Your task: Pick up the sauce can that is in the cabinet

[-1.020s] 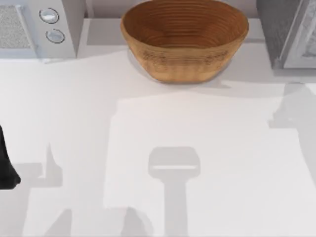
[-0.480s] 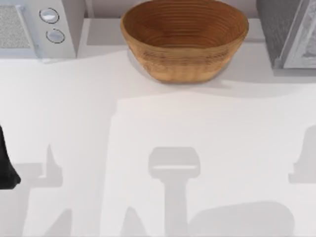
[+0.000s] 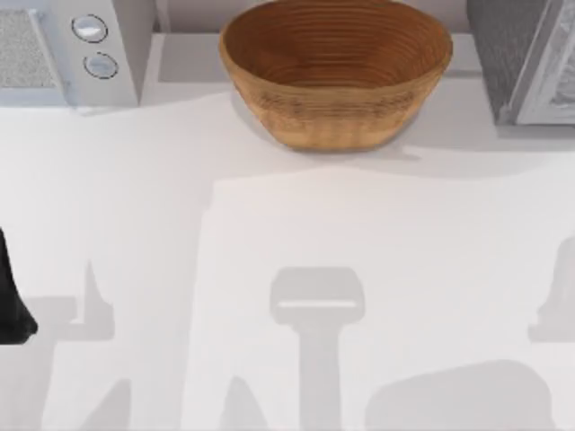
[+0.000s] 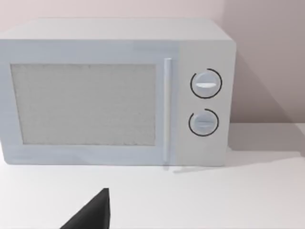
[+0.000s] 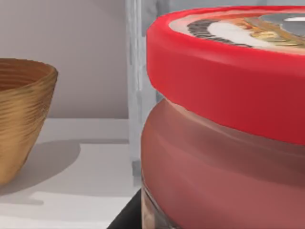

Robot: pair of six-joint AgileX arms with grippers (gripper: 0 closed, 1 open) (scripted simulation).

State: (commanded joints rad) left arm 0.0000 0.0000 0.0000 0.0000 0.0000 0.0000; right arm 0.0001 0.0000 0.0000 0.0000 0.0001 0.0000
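The sauce can (image 5: pixel 228 124) is seen very close in front of the right wrist camera, its red rim and printed pale top nearest, with the cabinet (image 3: pixel 521 54) frame just behind it and the woven basket (image 5: pixel 21 119) farther off to the side. Whether the right gripper's fingers are apart or closed on it cannot be told. The can is judged rigid and light, its smooth wall possibly slippery; a hold across the body below the rim is advised. The left arm (image 3: pixel 13 296) is parked facing the microwave (image 4: pixel 119 90), finger state likewise untellable.
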